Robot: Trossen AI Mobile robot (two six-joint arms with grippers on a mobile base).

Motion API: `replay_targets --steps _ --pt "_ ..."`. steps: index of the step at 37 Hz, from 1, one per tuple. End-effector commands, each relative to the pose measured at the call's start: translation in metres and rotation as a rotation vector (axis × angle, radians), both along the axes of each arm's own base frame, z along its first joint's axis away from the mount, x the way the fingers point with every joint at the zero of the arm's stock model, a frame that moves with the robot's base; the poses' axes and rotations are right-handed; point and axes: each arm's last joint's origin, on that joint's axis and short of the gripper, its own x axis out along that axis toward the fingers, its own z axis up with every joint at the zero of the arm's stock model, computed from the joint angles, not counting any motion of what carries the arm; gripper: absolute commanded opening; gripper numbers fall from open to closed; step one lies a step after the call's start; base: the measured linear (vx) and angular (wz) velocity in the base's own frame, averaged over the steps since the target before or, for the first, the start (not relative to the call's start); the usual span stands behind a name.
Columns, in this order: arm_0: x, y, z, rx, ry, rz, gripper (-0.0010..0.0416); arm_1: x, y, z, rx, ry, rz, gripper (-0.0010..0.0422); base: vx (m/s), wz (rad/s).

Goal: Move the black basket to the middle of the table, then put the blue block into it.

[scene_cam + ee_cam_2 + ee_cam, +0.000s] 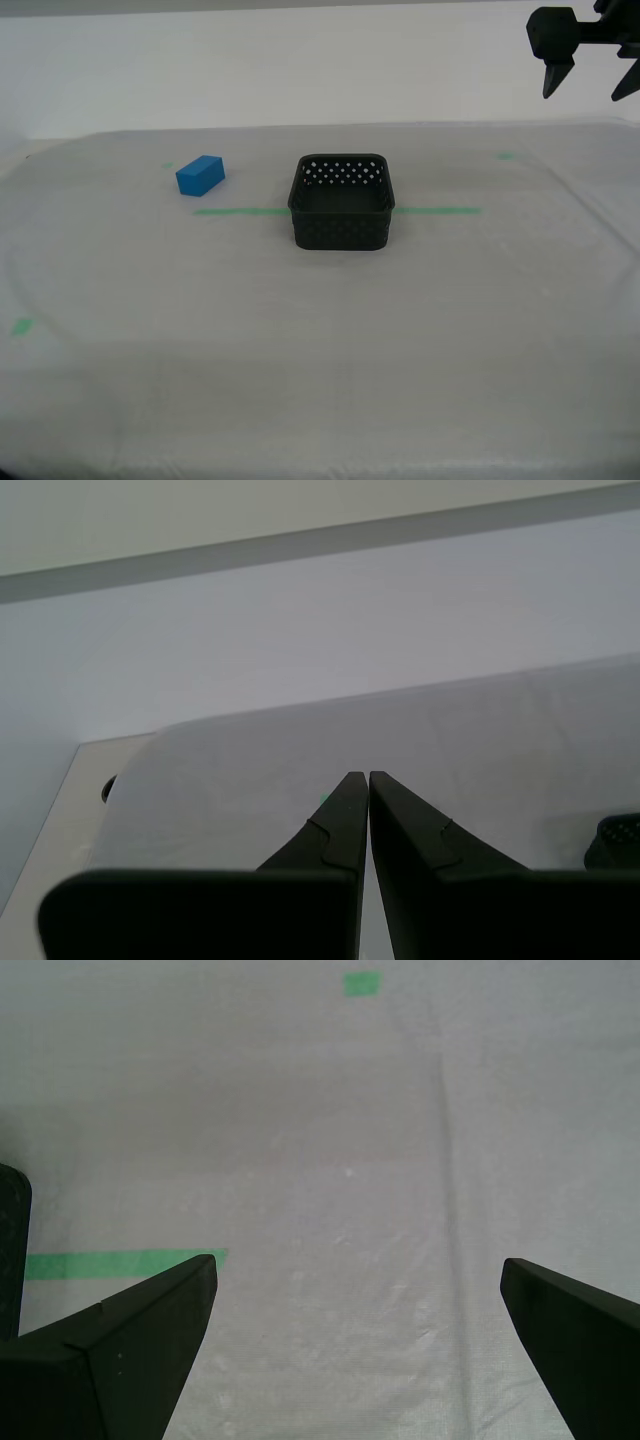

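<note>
Black basket (341, 203) sits mid-tabletop (320, 350), astride the green tape line (240, 211) — empty. Blue block (200, 175) lies apart from it, toward the exterior view's left. Our first end effector (357, 1290) hangs raised, fingers spread wide; our second end effector (368, 780) — tips pressed together, holding nothing.

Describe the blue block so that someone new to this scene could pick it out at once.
Start from the wide pale table with a green tape line across it. A black basket with holed walls sits on that line near the middle. The blue block lies apart from it toward the exterior view's left, just beyond the line: the only bright-blue, solid thing there, much smaller than the basket.
</note>
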Motion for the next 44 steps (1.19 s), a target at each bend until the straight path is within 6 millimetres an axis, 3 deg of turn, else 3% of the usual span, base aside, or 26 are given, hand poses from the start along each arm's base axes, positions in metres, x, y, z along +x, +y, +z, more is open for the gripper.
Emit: replay_targets --steps 1,26,44 --pt "0.0 0.0 0.0 0.0 -0.002 0.002 0.0399 -0.003 -0.001 0.007 0.007 0.029 -0.029 0.0 0.0 0.0" --pt "0.0 0.0 0.0 0.0 -0.002 0.001 0.0398 -0.008 -0.001 0.013 0.002 0.081 -0.028 0.0 0.0 0.0" --pt "0.0 0.0 0.0 0.0 -0.002 0.001 0.0399 0.027 -0.001 0.014 -0.005 0.272 -0.037 0.0 0.0 0.0"
